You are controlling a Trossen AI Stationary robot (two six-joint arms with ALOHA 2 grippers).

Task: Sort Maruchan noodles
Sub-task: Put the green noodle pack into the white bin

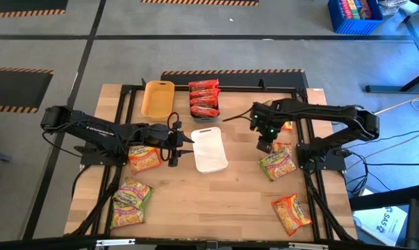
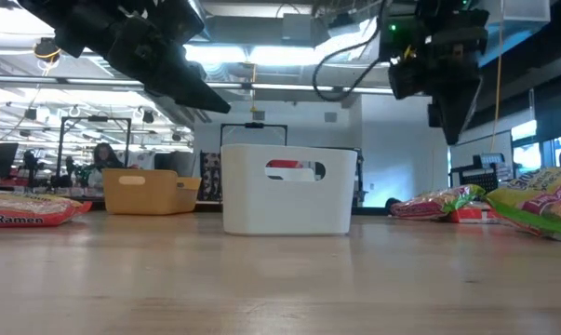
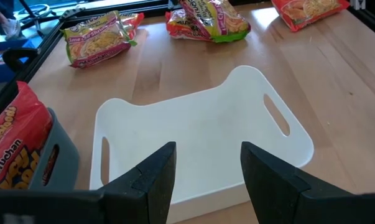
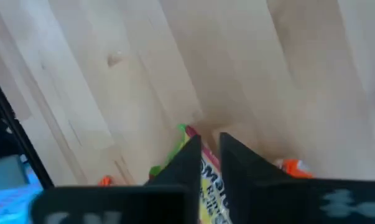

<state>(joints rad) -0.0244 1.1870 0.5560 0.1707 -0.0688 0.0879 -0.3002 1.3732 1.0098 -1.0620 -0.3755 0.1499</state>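
Your right end effector (image 1: pixel 265 144) is hanging right of centre in the high view, just above a green-pink packet (image 1: pixel 277 163). In the right wrist view its two dark fingers (image 4: pixel 184 163) are standing only a sliver apart, almost closed and holding nothing, with the packet's green edge (image 4: pixel 188 132) showing beyond the tips. Your left end effector (image 1: pixel 182 139) is waiting left of centre with its jaws apart and empty, aimed at the empty white tray (image 1: pixel 210 148) in the middle of the desk (image 1: pixel 216 201).

Outward from there, the Maruchan noodles are lying scattered. Red packets (image 1: pixel 203 98) are filling a dark bin at upper centre beside the empty yellow tray (image 1: pixel 158 98). An orange-yellow packet (image 1: pixel 291 212) is sitting at lower right. An orange packet is lying under the left arm (image 1: pixel 144 158), and more green-pink packets are at lower left (image 1: pixel 130 201).

These packets are looking light, crinkly and slick, with a brittle noodle block inside. You are likely best taking one across a short edge or the puffed seam, closing gently so the film does not slide out or the block crack. A wider opening seems needed before descending.
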